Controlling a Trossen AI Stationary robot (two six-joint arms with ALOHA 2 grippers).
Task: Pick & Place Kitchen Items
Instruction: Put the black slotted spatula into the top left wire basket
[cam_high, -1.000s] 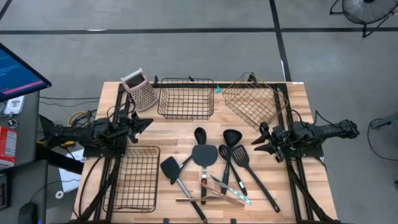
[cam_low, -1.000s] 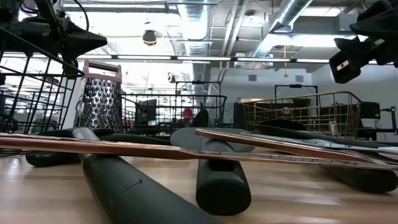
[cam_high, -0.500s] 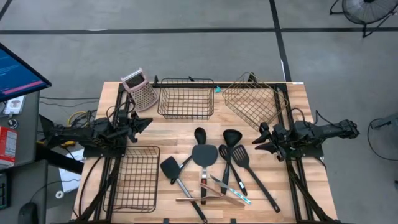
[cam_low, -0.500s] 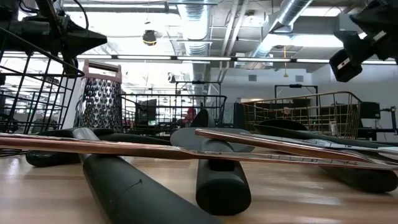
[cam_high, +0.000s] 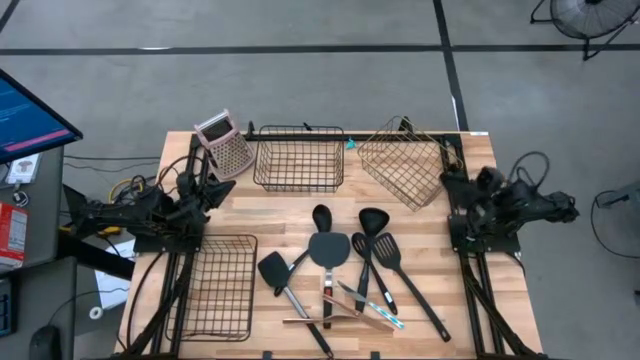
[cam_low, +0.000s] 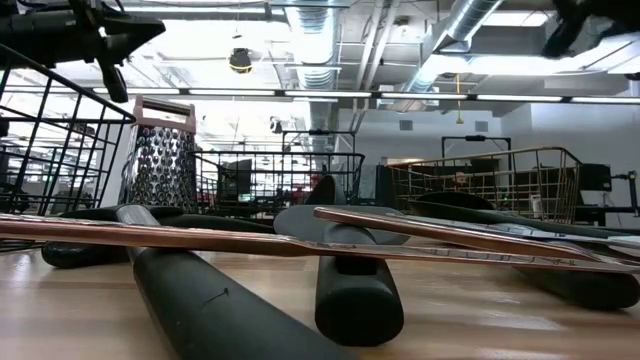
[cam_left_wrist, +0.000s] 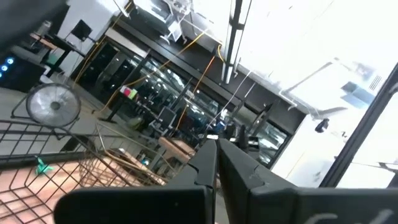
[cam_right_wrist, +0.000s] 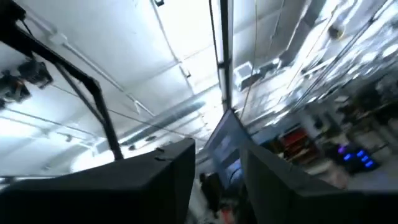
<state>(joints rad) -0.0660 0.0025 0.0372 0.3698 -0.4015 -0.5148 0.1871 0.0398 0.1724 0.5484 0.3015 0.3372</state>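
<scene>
the left gripper (cam_high: 212, 180) sits at the table's (cam_high: 470, 300) nine o'clock edge, tilted upward, fingers pressed together and empty. the right gripper (cam_high: 452, 182) at three o'clock is raised, pointing to the ceiling, fingers parted, holding nothing. the kitchen items (cam_high: 340, 270) lie heaped at six o'clock.

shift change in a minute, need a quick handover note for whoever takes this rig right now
Left gripper: jaws shut, empty, raised at the table's left edge.
Right gripper: jaws part open, empty, raised at the right edge.
Utensils: all loose in a heap at the table's front middle.
Wire baskets: no utensils visible inside.
Done: nothing placed.
Left: every utensil.
</scene>
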